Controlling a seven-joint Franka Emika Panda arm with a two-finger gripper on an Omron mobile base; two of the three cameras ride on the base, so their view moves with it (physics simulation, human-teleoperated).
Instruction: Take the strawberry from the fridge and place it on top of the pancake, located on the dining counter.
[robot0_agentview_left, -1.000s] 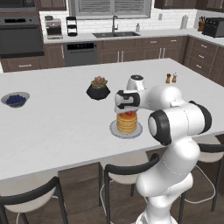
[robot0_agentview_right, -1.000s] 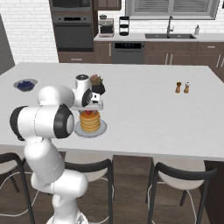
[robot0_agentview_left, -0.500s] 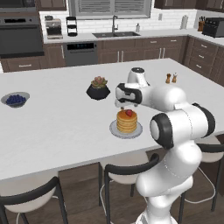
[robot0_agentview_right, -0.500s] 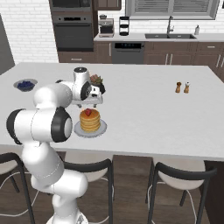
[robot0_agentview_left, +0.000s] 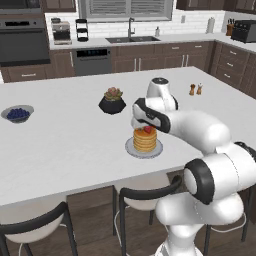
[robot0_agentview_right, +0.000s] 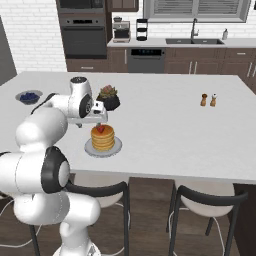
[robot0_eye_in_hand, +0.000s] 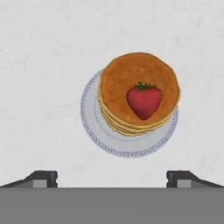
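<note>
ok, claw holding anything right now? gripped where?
Nothing. The claw is open and empty above the pancake; the strawberry lies free on top of the stack.

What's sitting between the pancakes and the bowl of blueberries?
Nothing. In the left base view, only bare white dining counter lies between the pancake and the bowl of blueberries; the potted succulent stands farther back.

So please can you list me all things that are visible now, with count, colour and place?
strawberry: one, red, on top of the pancake
pancake: one stack, golden-brown, on plate
plate: one, pale, on dining counter
dining counter: one, white, centre
succulent pot: one, black, behind the pancake
blueberry bowl: one, grey-rimmed, counter's left
shakers: two, brown and pale, counter's right
stools: black-framed, at near edge
hand: one, open, above the pancake
</note>
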